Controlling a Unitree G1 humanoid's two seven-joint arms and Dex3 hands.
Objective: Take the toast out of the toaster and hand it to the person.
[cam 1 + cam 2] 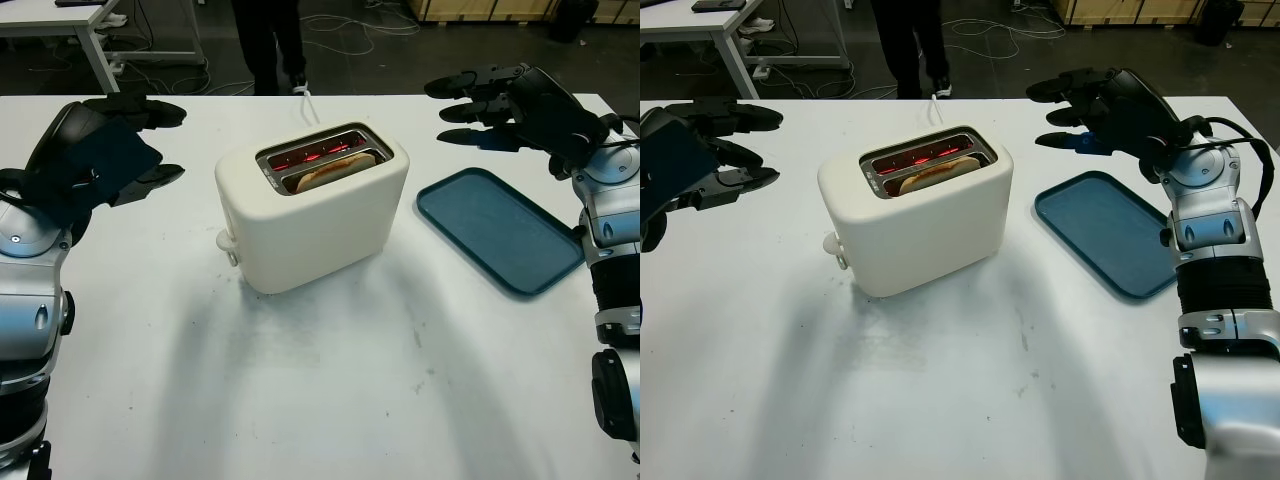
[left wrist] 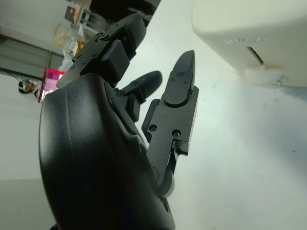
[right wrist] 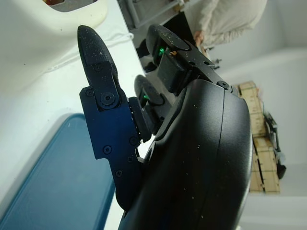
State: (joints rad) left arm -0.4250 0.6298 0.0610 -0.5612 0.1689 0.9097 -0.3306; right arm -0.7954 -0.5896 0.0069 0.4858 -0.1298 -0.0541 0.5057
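Left eye view: toaster [image 1: 312, 205] between empty, uncurled hands, blue tray [image 1: 498, 228] just beside it.

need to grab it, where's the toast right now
The toast sits in the near slot of the cream toaster at table centre, left of the blue tray.

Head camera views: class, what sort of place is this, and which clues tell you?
Probably a robotics lab or workshop, not a kitchen: loose cables on a dark floor, wooden crates behind, a toaster and a blue tray on a white table.
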